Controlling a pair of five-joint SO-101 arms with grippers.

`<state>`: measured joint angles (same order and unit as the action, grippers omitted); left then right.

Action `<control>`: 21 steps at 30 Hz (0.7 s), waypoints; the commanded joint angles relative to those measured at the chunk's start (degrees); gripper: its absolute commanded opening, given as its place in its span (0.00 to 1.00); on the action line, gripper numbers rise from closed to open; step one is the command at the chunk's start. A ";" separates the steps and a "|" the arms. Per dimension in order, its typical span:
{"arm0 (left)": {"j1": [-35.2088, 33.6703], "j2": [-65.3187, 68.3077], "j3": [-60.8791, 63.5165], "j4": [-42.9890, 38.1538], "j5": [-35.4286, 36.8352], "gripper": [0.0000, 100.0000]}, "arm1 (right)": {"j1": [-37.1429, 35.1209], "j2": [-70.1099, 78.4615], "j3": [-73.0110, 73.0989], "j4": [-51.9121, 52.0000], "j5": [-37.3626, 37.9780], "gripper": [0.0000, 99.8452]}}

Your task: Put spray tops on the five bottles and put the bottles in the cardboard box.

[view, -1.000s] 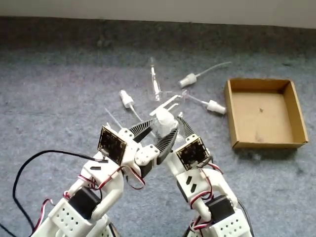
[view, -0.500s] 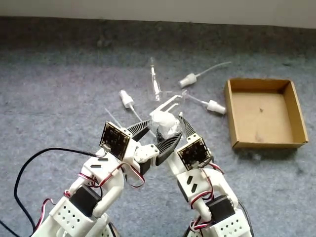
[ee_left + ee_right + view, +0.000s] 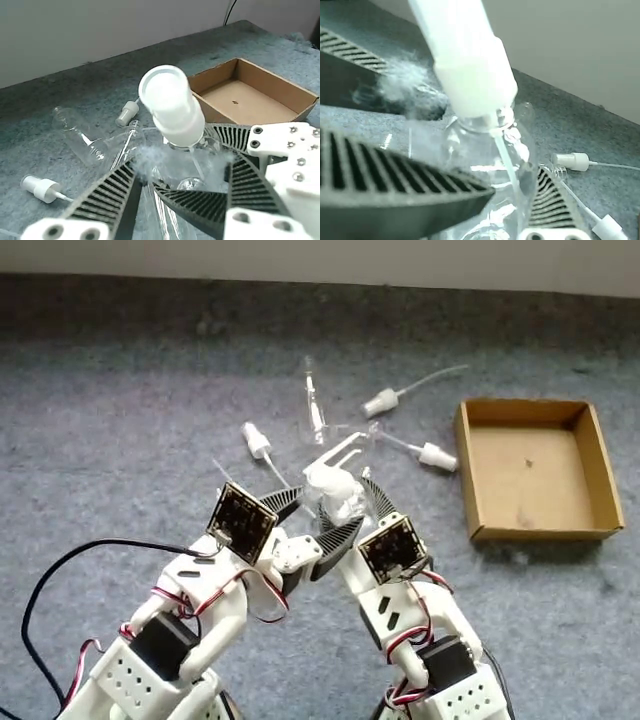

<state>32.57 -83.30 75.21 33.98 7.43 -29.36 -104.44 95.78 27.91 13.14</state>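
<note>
Grey, carpet-like fabric covers the worktop (image 3: pixel 120 420). On it stands a shallow, square brown cardboard box (image 3: pixel 530 470) with nothing in it. Both arms rise from the near edge, off the box's left wall, and meet well apart from it.

The right gripper (image 3: pixel 350 508) is clamped round the body of a small clear plastic bottle (image 3: pixel 485 150). This bottle appears to be held up off the fabric, left of the box and nearer the arms. A white cylindrical spray top (image 3: pixel 172 107) already sits on its neck, with the thin dip tube running down inside. The left gripper (image 3: pixel 147 179) lies close against the same bottle, below the top. It is partly open.

Farther back from the arms than the held bottle, a bare clear bottle (image 3: pixel 314 405) lies on its side. A second bare bottle (image 3: pixel 117 147) lies just beside it. Three loose white spray tops trail their tubes. The nearest loose top (image 3: pixel 437 456) is just off the box's left wall, the middle loose top (image 3: pixel 381 401) is beyond it, and the farthest loose top (image 3: pixel 257 440) is well apart from the box.

The bottle looks very light, thin-walled and slick, so a hard squeeze would probably dent it or let it squirt free. Mid-body, where the right gripper has it, seems the safest hold, since it keeps clear of the top and neck. The loose tops are best taken by their stiff collars, as the tubes look soft and bendy.
</note>
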 commanded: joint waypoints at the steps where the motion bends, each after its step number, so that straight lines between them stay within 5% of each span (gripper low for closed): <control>1: -4.88 -0.48 -6.11 3.87 -0.09 0.20 | 0.75 -0.84 8.22 0.22 -0.62 0.09; 18: -6.29 -0.48 -19.74 34.46 -0.09 0.20 | 1.01 -0.92 8.22 0.48 -0.70 0.09; 21: -6.37 -0.48 -19.65 37.45 -0.09 0.12 | 4.97 -0.92 8.22 0.57 -0.70 0.09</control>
<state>27.03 -83.38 58.86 67.91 7.34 -28.22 -104.44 95.78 28.09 13.14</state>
